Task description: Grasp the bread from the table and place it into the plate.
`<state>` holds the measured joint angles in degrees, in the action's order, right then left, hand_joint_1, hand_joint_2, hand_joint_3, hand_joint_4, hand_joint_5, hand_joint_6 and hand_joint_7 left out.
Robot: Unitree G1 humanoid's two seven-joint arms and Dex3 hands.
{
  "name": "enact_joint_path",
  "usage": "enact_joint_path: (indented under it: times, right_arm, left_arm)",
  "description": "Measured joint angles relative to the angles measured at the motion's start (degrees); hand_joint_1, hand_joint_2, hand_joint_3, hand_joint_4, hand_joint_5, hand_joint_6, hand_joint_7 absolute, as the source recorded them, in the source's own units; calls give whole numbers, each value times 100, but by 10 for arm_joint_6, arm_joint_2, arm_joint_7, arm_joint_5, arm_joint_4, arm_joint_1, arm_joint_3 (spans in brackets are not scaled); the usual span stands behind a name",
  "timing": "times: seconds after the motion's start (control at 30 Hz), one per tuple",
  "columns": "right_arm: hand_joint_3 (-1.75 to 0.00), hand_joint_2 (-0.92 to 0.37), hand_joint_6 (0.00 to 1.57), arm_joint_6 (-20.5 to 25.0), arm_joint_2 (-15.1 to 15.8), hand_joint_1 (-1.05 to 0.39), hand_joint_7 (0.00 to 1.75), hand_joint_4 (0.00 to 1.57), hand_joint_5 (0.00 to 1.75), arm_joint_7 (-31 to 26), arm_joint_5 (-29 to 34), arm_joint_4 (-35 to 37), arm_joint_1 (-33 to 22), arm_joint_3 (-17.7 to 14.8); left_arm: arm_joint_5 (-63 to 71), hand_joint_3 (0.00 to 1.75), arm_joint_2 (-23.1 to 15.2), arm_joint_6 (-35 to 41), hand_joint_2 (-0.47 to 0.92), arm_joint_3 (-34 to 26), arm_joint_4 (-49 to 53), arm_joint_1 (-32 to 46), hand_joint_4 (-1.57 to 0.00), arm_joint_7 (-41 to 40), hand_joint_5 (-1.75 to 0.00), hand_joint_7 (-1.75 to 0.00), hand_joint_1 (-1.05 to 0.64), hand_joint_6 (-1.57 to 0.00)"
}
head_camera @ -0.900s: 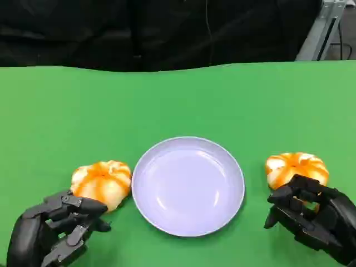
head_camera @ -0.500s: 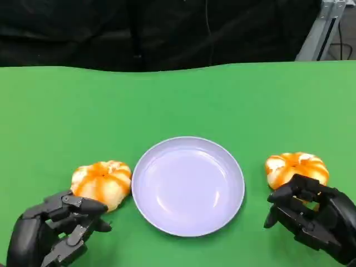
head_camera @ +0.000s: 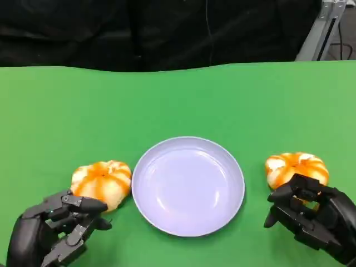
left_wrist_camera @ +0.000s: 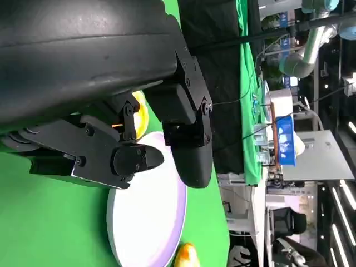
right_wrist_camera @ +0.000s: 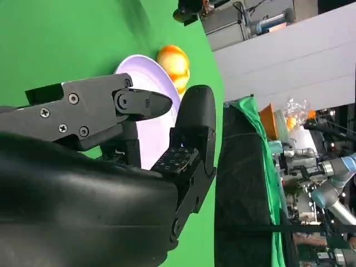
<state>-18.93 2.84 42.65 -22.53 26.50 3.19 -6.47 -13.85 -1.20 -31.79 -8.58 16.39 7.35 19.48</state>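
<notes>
Left hand: the left hand (head_camera: 53,233) is sitting at the lower left of the head view with its fingers (head_camera: 83,207) partly curled and apart, holding nothing; their tips are lying just at the near edge of the left bread.
Right hand: the right hand (head_camera: 311,222) is sitting at the lower right, fingers likewise loosely curled and empty, overlapping the near edge of the right bread; whether it is touching cannot be told.
Left bread: the left bread (head_camera: 102,182), an orange and white bun, is resting on the table left of centre, just beside the plate's left rim.
Right bread: the right bread (head_camera: 296,167) is resting on the table at the right, near the plate but apart from its rim.
Plate: the pale lilac plate (head_camera: 167,222) is lying empty in the middle of the frame between the two buns.
Table: the green table (head_camera: 178,100) is running back to a dark backdrop at the top.
Step in hand: judging from this, both hands are holding still, the left just starting to open, and nothing is lifted yet.
Doing it well: the fingers should be reaching over the bun's crown and wrapping both flanks before squeezing, since a near-edge push would be shoving the left bun against the plate rim. A soft bun is likely needing a gentle grip, then a clear lift over the rim before release.
Wrist views: the left wrist view is showing the plate and a sliver of bun beyond the fingers.
</notes>
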Motion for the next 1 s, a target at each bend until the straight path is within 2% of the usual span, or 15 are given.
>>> enact_joint_path:
  times: [0.03, 0.1, 0.2, 0.3, 0.4, 0.43, 0.5, 0.53, 0.63, 0.73, 0.87, 1.0]
  right_arm:
    - [-32, -92, 72, 0, 0, -8, 100, 57, 156, 0, 0, 0, 0, 0]
    - [-32, -91, 72, 0, 0, -8, 100, 57, 156, 0, 0, 0, 0, 0]
    - [-33, -92, 71, 0, 0, -8, 100, 57, 156, -1, 0, 0, 0, 0]
    - [-33, -91, 71, 0, 0, -8, 101, 57, 156, -1, 0, 0, 0, 0]
    - [-33, -91, 71, 0, 0, -8, 101, 57, 155, -1, 0, 0, 0, 0]
    - [-34, -92, 71, 0, 0, -6, 100, 57, 155, -1, 0, 0, 0, 0]
    - [-34, -92, 71, 0, 0, -6, 100, 57, 154, -1, 0, 0, 0, 0]
    - [-34, -91, 72, 0, 0, -7, 100, 57, 154, -1, 0, 0, 0, 0]
    - [-34, -91, 72, 1, 0, -8, 100, 58, 154, -1, 0, 0, 0, 0]
    - [-34, -91, 72, 1, 0, -8, 100, 58, 154, -3, 0, 0, 0, 0]
    - [-34, -91, 72, 1, 0, -8, 100, 58, 154, -3, 0, 0, 0, 0]
    - [-35, -91, 72, 1, 0, -8, 100, 58, 154, -3, 0, 0, 0, 0]
  left_arm:
    - [1, 22, 0, -5, 92, 0, 1, 0, -90, 0, -58, -19, -11, -107]
    - [8, 19, 0, -15, 92, 0, 2, -1, -93, -4, -41, -6, -14, -106]
    - [18, 15, 0, -23, 92, 0, 3, -1, -94, -8, -24, -1, -17, -98]
    - [18, 11, 0, -26, 92, -1, 3, -1, -91, -9, -15, 0, -17, -89]
    - [19, 10, 0, -28, 92, -1, 3, -1, -87, -9, -11, 0, -18, -82]
    - [19, 10, 0, -30, 92, -1, 3, -1, -82, -9, -6, 0, -33, -72]
    - [20, 10, -1, -37, 92, -1, 3, -1, -81, -9, -6, 0, -35, -70]
    - [36, 10, -4, -57, 92, -1, 11, -2, -79, -12, -4, 0, -42, -68]
    - [93, 9, -19, -131, 92, -3, 33, -4, -78, -31, -2, 0, -47, -66]
    - [125, 9, -24, -166, 92, -4, 45, -6, -75, -53, -1, 0, -53, -66]
    - [243, 9, -31, -242, 92, -19, 62, -10, -70, -132, 0, 0, -58, -66]
    - [363, 11, -47, -273, 92, -29, 65, -17, -68, -217, 0, 0, -61, -64]
